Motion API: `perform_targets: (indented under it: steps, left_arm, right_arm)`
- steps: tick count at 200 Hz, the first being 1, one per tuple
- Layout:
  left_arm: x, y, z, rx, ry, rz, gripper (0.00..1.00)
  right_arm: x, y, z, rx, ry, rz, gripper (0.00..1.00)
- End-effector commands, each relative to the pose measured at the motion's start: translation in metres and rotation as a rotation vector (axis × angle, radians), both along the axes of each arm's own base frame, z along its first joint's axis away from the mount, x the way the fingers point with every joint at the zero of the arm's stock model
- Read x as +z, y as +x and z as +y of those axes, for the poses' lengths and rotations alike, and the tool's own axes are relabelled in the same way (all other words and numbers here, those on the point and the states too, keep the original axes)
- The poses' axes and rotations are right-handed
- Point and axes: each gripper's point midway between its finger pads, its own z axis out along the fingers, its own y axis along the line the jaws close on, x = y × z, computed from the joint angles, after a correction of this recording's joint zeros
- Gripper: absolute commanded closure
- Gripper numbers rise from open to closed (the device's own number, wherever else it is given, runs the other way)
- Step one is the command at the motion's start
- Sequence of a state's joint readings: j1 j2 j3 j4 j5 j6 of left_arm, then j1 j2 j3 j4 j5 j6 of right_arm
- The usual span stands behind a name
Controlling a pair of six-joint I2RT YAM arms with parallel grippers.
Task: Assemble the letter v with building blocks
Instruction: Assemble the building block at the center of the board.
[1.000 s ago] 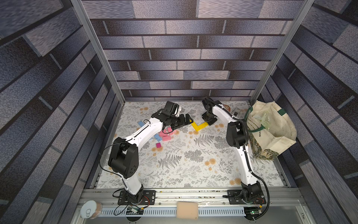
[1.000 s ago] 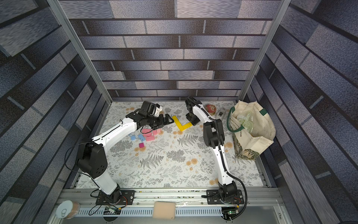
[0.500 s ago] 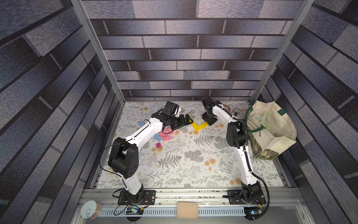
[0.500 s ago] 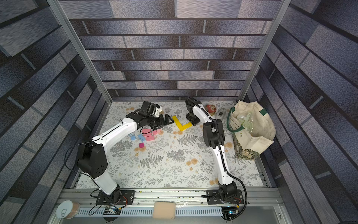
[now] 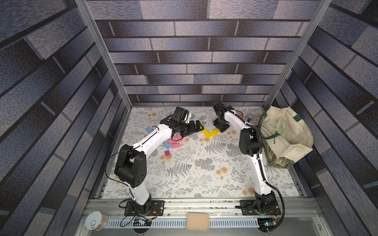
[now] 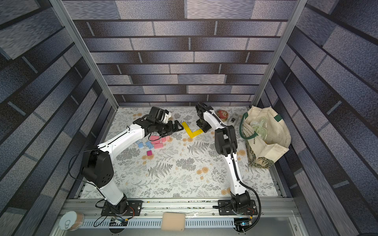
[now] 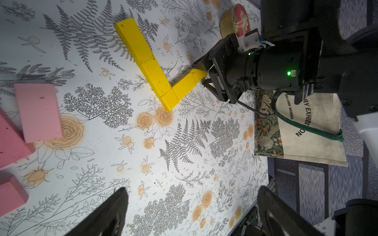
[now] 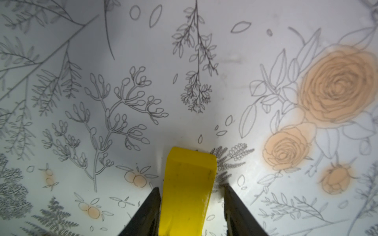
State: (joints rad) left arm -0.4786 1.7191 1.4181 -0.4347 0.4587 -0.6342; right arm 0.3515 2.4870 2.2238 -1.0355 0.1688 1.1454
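1. Top views: you are looking at the yellow blocks (image 5: 211, 133) lying in an angle on the table (image 5: 194, 177), near its far edge. The left gripper (image 5: 198, 126) is hanging wide open just beside one end, holding nothing. The right gripper (image 5: 222, 128) is sitting at the other end. Pink blocks (image 6: 158, 145) are lying under the left arm.
2. Left wrist: the right gripper is straddling the short arm's tip.
3. Right wrist: its jaws are standing partly open around that block. One finger (image 8: 149, 210) is touching it, and a gap is showing beside the other.
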Motion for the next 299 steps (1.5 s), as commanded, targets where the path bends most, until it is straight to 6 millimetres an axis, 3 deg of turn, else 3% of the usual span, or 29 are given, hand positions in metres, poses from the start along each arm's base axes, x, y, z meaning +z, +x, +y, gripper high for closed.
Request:
perform_targets:
  steps: [1,218,263,299]
  left_arm:
    - [0.005,0.002,-0.002,-0.012,0.014,-0.027,0.00]
    - [0.008,0.001,-0.001,-0.013,0.014,-0.032,0.00]
    - [0.007,0.001,-0.001,-0.015,0.015,-0.031,0.00]
    - [0.005,0.001,-0.002,-0.018,0.017,-0.028,0.00]
  right_arm:
    - [0.016,-0.007,-0.001,0.014,-0.016,-0.004,0.49]
    - [0.008,-0.006,0.011,-0.026,0.069,-0.009,0.52]
    - [0.028,0.003,0.010,0.043,0.043,-0.058,0.49]
    - [0.048,0.007,0.008,0.067,0.039,-0.093,0.38]
